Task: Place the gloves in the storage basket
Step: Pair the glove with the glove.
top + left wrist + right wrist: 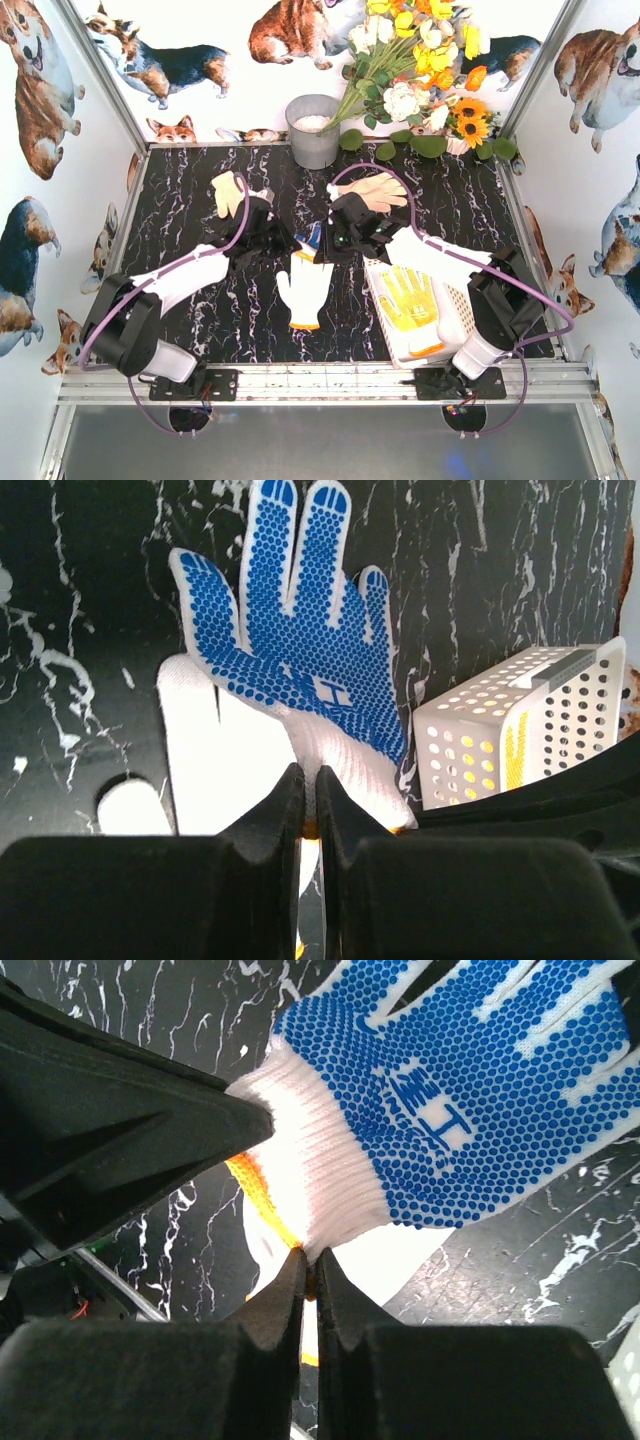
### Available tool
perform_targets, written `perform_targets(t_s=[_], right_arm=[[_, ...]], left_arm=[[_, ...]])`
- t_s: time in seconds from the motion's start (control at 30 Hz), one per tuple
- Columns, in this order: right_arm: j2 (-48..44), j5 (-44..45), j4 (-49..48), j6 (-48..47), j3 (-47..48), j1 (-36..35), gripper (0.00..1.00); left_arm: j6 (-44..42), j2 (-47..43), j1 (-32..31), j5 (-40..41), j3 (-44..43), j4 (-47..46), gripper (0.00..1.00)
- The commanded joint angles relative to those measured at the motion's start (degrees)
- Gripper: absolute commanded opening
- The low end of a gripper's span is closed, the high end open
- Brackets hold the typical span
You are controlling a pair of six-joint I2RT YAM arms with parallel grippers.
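Though obscure overhead, blue-dotted glove point(300, 670) clear wrist-side; left end effector point(309, 792), right end effector point(309, 1272) clenched on it.

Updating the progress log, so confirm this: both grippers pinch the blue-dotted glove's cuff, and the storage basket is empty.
Wrong on one point: the storage basket is not empty; the top view shows a yellow-palmed glove lying in it. The rest holds: the left gripper and the right gripper both pinch the cuff of the blue-dotted glove.
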State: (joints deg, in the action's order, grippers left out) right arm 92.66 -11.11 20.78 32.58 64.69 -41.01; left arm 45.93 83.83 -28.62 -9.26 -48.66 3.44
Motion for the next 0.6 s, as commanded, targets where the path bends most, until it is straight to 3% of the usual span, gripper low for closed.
perform_targets(t_s=[0.0,0.27,0.57], right_arm=[[-0.5,-0.8,-2.5,1.5,0.5,-1.9,0.0],[-0.4,1.5,-0.3,2.0,0.8,-4.9,0.0],[-3.1,6.1,3.3,1.9,4.3,-5.7,0.0]], left_arm=[[0.6,-2.8,0.3,1.7,3.2,1.8,0.0],[2.5,-7.3,0.2,0.0,9.3,1.5,0.0],[2.1,-12.0,-0.2,-0.8,6.5,5.2,0.0]])
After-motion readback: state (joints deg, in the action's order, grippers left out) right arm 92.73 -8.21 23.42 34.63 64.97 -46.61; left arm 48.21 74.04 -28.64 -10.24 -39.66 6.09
